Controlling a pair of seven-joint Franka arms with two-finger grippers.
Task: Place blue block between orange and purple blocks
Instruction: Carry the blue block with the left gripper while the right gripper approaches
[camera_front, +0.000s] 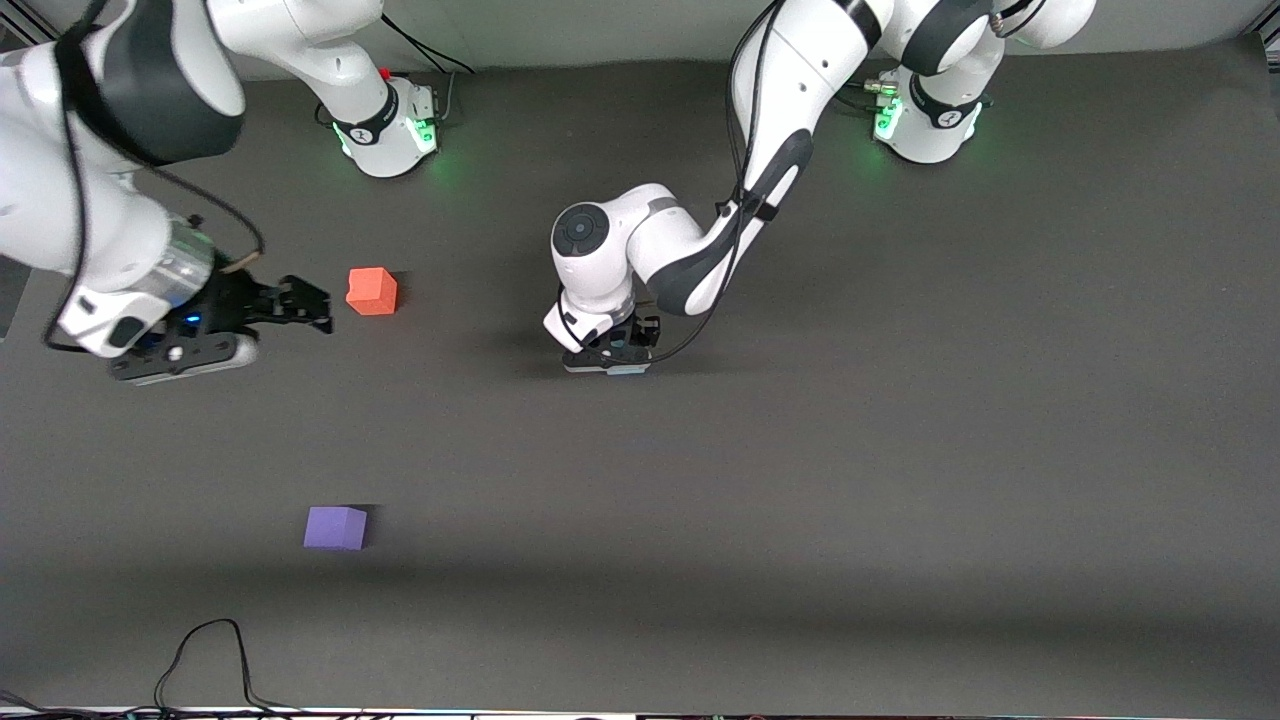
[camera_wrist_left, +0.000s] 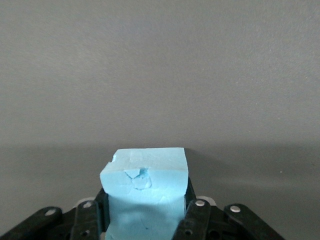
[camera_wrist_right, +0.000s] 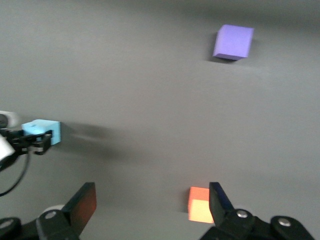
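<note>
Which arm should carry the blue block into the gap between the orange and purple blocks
Left: its end effector grips the blue block. The right end effector waits open beside the orange block; purple block untouched.

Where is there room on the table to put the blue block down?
Bare mat lies between the orange block and the purple block, and along the whole table toward the left arm's end. It is crowded beside the orange block, where the open right gripper waits. The left gripper grips the blue block.

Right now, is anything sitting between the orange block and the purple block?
Nothing: in the front view only bare table lies between the orange block and the purple block.
</note>
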